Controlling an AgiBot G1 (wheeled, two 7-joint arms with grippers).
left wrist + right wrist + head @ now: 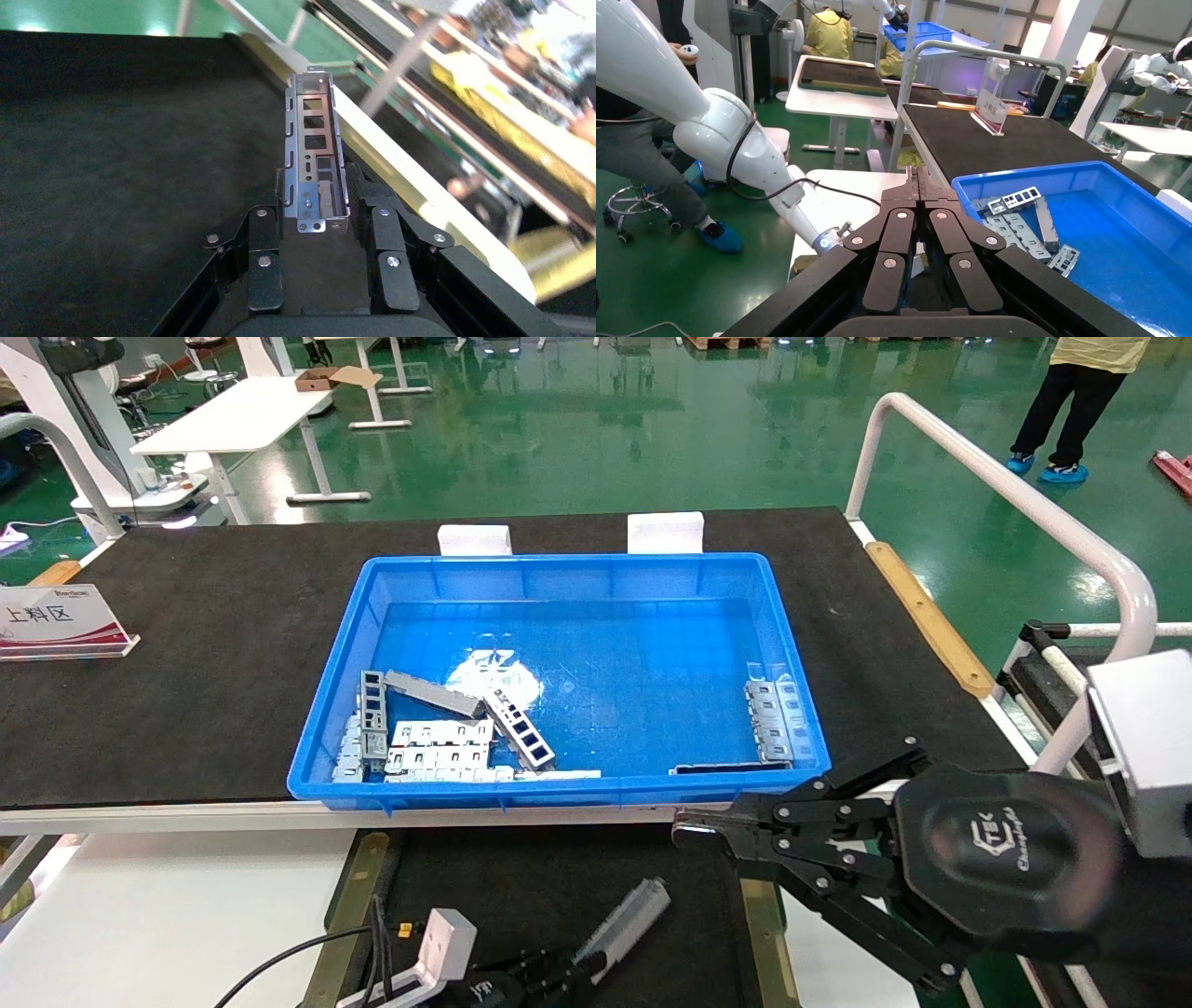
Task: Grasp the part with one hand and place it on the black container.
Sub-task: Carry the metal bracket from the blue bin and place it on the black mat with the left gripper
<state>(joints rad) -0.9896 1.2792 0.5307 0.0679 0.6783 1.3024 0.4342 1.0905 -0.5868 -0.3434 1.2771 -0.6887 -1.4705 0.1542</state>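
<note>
Left gripper (568, 975), bottom middle of head view, is closed on the part (622, 917), held over the black container (540, 887). Right gripper (684, 829), lower right, is closed w/ nothing in it, near the blue crate (559, 789).

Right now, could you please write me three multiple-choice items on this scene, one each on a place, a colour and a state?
1. Where is the part?
A. in the left gripper, over the black container
B. in the crate
C. on the floor

2. What colour is the crate?
A. red
B. blue
C. white

3. How is the right gripper?
A. shut and empty
B. open
C. holding a strip

Key: 1 A, the left wrist view shows its fingers clamping the strip; 2 B, its walls are blue; 3 A, the fingers meet with nothing between.
</note>
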